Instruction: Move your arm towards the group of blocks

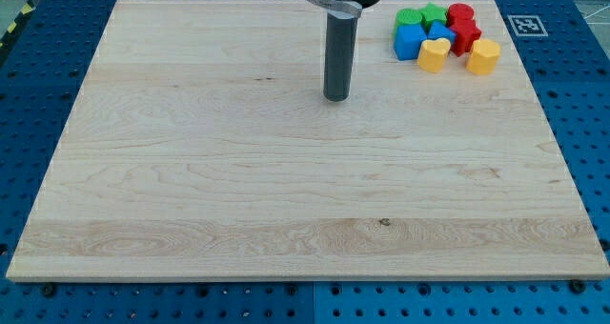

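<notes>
A group of blocks sits tight together at the view's top right of the wooden board (286, 191). It holds a green block (411, 18), a green star (435, 15), a red cylinder (460, 14), a blue block (410, 42), a blue triangle (439, 30), a red star (464, 35), a yellow heart (434, 54) and a yellow hexagon (483, 56). My tip (335, 97) rests on the board to the left of the group and a little lower, apart from every block.
The board lies on a blue perforated table (38, 67). A white marker tag (524, 25) is fixed just past the board's top right corner.
</notes>
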